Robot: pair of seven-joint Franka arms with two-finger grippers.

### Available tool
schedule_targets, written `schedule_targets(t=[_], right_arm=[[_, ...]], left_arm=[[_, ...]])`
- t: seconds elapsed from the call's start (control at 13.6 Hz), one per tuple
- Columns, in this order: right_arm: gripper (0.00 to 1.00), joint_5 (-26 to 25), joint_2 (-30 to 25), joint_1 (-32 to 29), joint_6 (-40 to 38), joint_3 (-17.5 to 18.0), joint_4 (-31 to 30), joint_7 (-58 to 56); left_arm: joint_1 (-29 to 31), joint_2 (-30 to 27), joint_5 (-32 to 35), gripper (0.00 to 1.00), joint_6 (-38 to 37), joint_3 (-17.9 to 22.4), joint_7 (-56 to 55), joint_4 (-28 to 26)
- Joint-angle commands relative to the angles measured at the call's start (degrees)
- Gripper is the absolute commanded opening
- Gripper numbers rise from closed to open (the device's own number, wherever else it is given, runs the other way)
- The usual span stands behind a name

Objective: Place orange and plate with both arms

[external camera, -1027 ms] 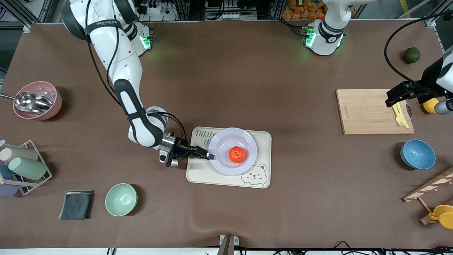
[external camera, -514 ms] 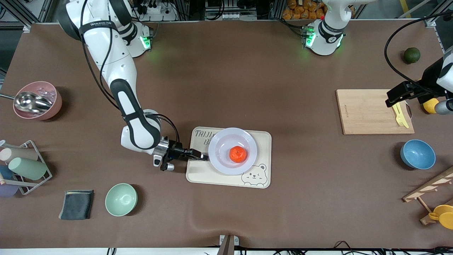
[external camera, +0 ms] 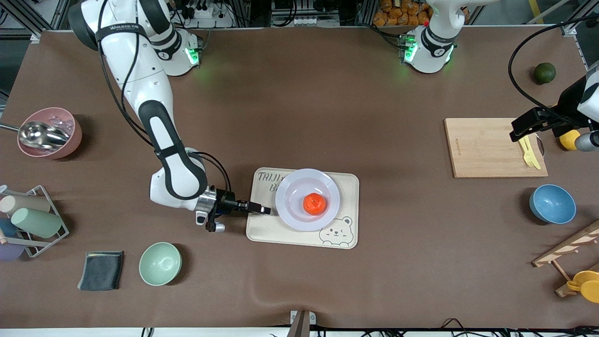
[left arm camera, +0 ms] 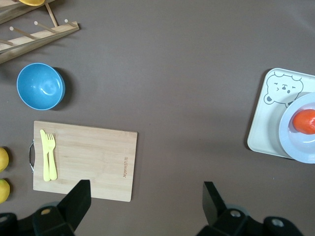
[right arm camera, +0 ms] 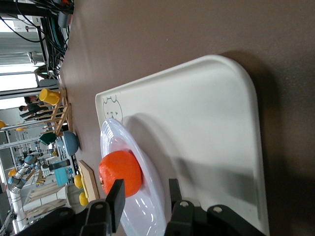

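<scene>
The pale plate (external camera: 286,188) rests on the cream bear tray (external camera: 347,186), and the orange (external camera: 314,204) sits in its middle. My right gripper (external camera: 265,210) is low over the tray, at the plate's rim on the side toward the right arm's end. It is open: in the right wrist view the fingers (right arm camera: 116,197) stand apart, with the plate (right arm camera: 113,140) edge between them untouched and the orange (right arm camera: 120,172) just past them. My left gripper (external camera: 518,131) waits open and empty over the cutting board's end. Its wrist view shows the gripper (left arm camera: 145,199), the plate (left arm camera: 295,147) and the orange (left arm camera: 306,121).
A wooden cutting board (external camera: 486,147) holds yellow cutlery (external camera: 529,152). A blue bowl (external camera: 552,203), a lemon (external camera: 569,139) and a dark green fruit (external camera: 544,73) lie at the left arm's end. A green bowl (external camera: 160,263), a dark cloth (external camera: 101,270), a cup rack (external camera: 28,220) and a pink bowl (external camera: 49,132) lie at the right arm's end.
My right gripper has drawn back off the plate's rim toward the right arm's end, and its jaws have widened. Plate and orange stay put on the tray. The left arm has not moved.
</scene>
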Motion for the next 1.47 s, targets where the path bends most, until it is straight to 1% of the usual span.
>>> schedule_targets(t=[0.0,0.22,0.37,0.44,0.51,0.59,0.66,0.73,0.81,0.95,1.1,1.25,1.32,1.39], right_arm=[[0.41,-11.39,-1.46,-6.26,-8.45,0.87,3.17,7.11],[0.45,-20.46,-1.55,-11.45,-16.55,0.87,8.00,10.82],[0.46,-24.86,-1.55,-14.09,-19.55,0.87,9.42,10.73],[0.49,-26.88,-1.55,-15.67,-21.30,0.87,10.56,10.91],[0.50,-29.78,-1.55,-16.30,-23.76,0.79,12.13,11.00],[0.53,-33.46,-1.55,-16.65,-24.74,0.61,13.80,10.91],[0.53,-37.50,-1.64,-16.83,-24.83,0.61,15.47,11.17],[0.65,-40.15,-1.72,-17.01,-24.92,0.52,16.79,12.30],[1.00,-43.57,-2.94,-17.70,-24.92,0.35,17.59,13.62],[1.00,-51.47,-4.88,-17.89,-24.92,0.26,18.04,13.90],[1.00,-55.80,-7.08,-17.98,-24.92,-0.96,18.04,14.16],[1.00,-59.06,-9.80,-18.06,-26.58,-1.94,18.04,14.07],[1.00,-62.90,-11.29,-17.98,-27.55,-2.63,18.04,13.81],[1.00,-67.12,-13.39,-17.63,-28.17,-2.55,18.04,14.07]], left_arm=[[0.43,-0.55,-0.79,1.00,0.15,0.02,1.34,-0.13],[0.34,-0.64,-0.70,1.00,0.15,0.02,1.34,-0.04],[0.34,-0.64,-0.79,1.00,0.15,0.02,1.25,-0.04],[0.26,-0.64,-0.88,1.00,0.15,-0.07,1.25,-0.13],[0.25,-0.73,-0.97,1.00,0.15,-0.07,1.25,-0.13],[0.25,-0.73,-0.88,1.00,0.15,-0.07,1.25,-0.13],[0.17,-0.64,-0.62,1.00,0.15,-0.16,1.25,-0.13],[0.25,-0.56,-0.88,1.00,0.15,-0.16,1.16,-0.13],[0.25,-0.64,-0.70,1.00,0.15,-0.16,1.16,-0.22],[0.25,-0.73,-0.53,1.00,-0.11,-0.16,1.25,-0.39],[0.25,-0.82,-0.53,1.00,-0.29,-0.25,1.16,-0.39],[0.17,-0.82,-0.53,1.00,-0.29,-0.42,1.16,-0.39],[0.17,-0.82,-0.44,1.00,-0.29,-0.42,1.16,-0.39],[0.17,-0.82,-0.44,1.00,-0.29,-0.42,1.16,-0.39]])
